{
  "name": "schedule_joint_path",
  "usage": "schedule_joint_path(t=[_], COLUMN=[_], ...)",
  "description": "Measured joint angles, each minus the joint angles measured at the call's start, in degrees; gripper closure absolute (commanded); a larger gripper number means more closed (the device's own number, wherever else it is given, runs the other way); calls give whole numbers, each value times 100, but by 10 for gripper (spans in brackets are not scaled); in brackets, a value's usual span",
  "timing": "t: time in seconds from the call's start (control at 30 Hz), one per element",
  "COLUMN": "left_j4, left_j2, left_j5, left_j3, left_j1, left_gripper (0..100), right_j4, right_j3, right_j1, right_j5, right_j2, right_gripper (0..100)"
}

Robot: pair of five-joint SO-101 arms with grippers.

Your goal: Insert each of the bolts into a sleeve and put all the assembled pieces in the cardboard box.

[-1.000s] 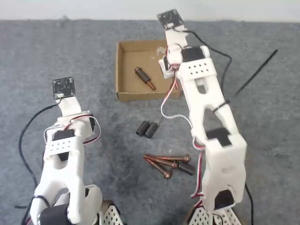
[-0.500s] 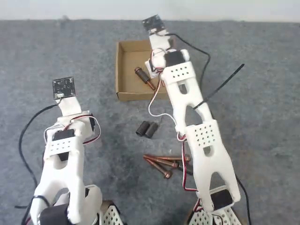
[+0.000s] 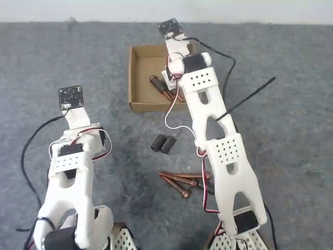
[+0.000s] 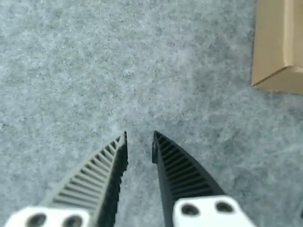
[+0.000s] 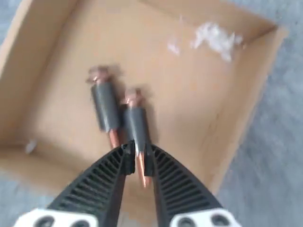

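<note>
Two assembled pieces [image 5: 106,101], three bolts [image 3: 182,176], perhaps three sleeves [image 3: 162,143], one box [image 3: 134,78].

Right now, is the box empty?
Not empty. The cardboard box holds a loose sleeved bolt and a second sleeved bolt, beneath the right gripper.

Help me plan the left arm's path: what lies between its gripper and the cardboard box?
The left wrist view shows bare grey carpet between the left gripper and the cardboard box.
</note>
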Motion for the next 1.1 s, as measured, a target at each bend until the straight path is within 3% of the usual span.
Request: schedule_joint_path(t=[0.17,0.6,0.8,0.97,1.1], left_j4=[0,0,0,0,0], left_j2=[0,0,0,0,0], left_j5=[0,0,0,0,-9], left_j3=[0,0,0,0,0], left_j1=[0,0,0,0,0], left_gripper=[916,916,916,916,916], right_j4=[1222,1327,1327,1327,1327], right_j3=[0,-105,105,835,1143], right_j1=[0,-193,-211,-334,-466], right_j5=[0,44,1916,3402,4088], right_j2=[-396,-510,-642,-765,-765], right_gripper=[991,966,820,812,812])
